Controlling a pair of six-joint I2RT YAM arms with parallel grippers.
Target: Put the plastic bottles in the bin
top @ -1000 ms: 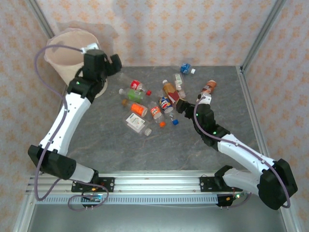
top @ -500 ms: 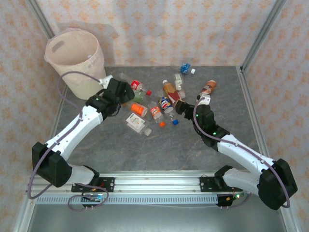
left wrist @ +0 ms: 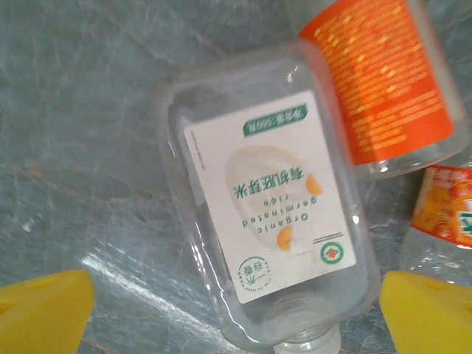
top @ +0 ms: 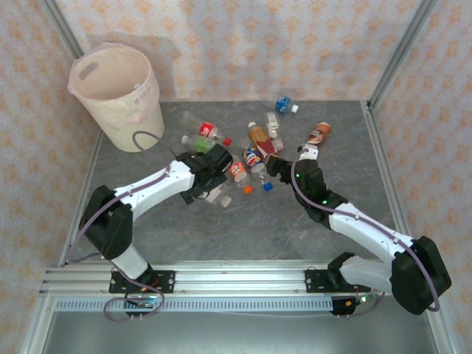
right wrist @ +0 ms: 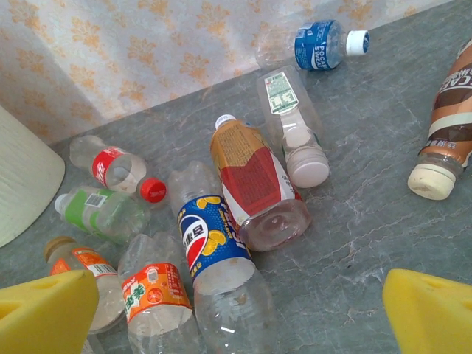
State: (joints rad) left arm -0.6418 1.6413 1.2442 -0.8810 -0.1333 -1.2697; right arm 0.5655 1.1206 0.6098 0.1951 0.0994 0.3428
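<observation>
left gripper (left wrist: 236, 316): jaws spread wide, nothing in them, facing down at the table (left wrist: 81, 133). Right under it, between the two yellow fingertips (left wrist: 44, 310), is the white-label bottle (left wrist: 269, 214). It lies flat, neck end nearest the jaw line and base further ahead. Its long axis runs roughly across the line joining the fingers, a bit off square, so closing would land on the flat sides. My read: a small wrist twist at most, then a plain descent. Watch the orange-label bottle (left wrist: 376, 81) at its far-right shoulder; can't tell if they're touching or just beside. A second orange-label bottle (left wrist: 446, 214) sits just ahead of the right finger and could get clipped. right gripper (right wrist: 236, 313): spread and empty too, well above the table, facing the pile at a slant. The blue-label bottle (right wrist: 210, 243) is just ahead of it, long axis pointing roughly away, with the red-and-yellow bottle (right wrist: 254, 181) just beside that. The bin (top: 125, 110) stands upright, well apart from both grippers, off on the left gripper's side at the far corner. The left arm is nearer, so the carry looks like its job.
</observation>
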